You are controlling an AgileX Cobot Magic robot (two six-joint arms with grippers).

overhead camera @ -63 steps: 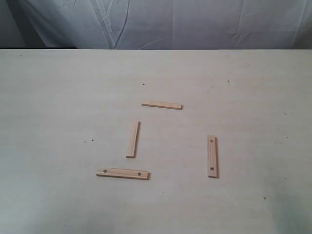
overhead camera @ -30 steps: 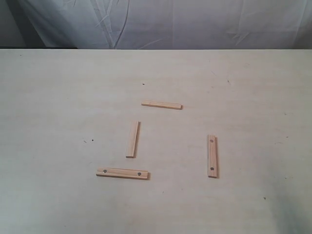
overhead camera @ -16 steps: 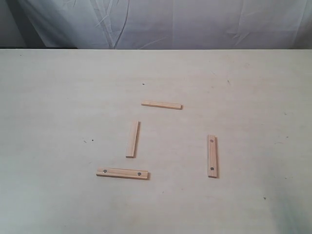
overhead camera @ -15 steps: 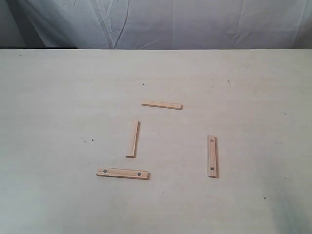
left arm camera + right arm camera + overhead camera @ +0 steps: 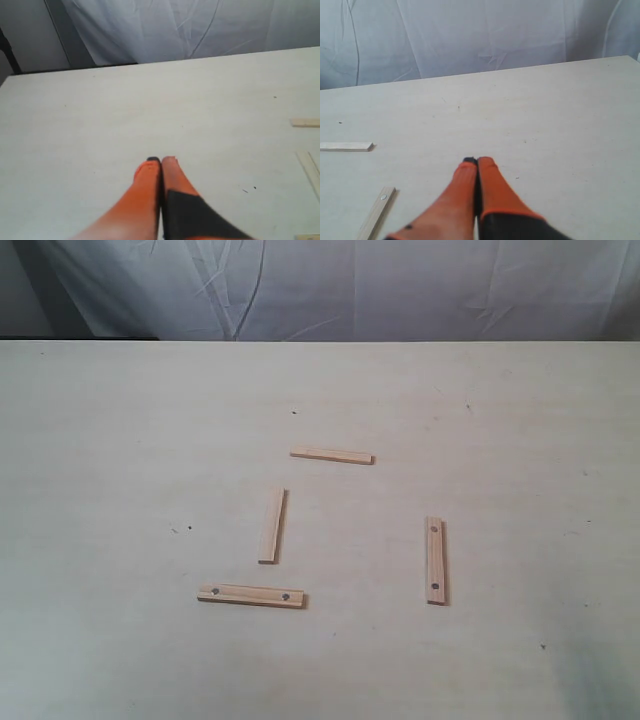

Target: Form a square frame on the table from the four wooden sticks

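Observation:
Four wooden sticks lie apart on the table [image 5: 120, 440], not touching. A plain stick [image 5: 332, 455] lies crosswise at the back. Another plain stick [image 5: 272, 525] lies lengthwise below it. A stick with two holes [image 5: 251, 596] lies crosswise at the front left. A second holed stick [image 5: 435, 560] lies lengthwise at the right. No square frame is formed. Neither gripper shows in the exterior view. My left gripper [image 5: 161, 161] is shut and empty, with stick ends [image 5: 305, 122] at that view's edge. My right gripper [image 5: 477, 161] is shut and empty, with a holed stick [image 5: 376, 212] and a plain stick [image 5: 345, 146] at the left of that view.
A creased pale cloth backdrop [image 5: 350, 285] hangs behind the table's far edge. A few tiny dark specks [image 5: 189, 528] mark the tabletop.

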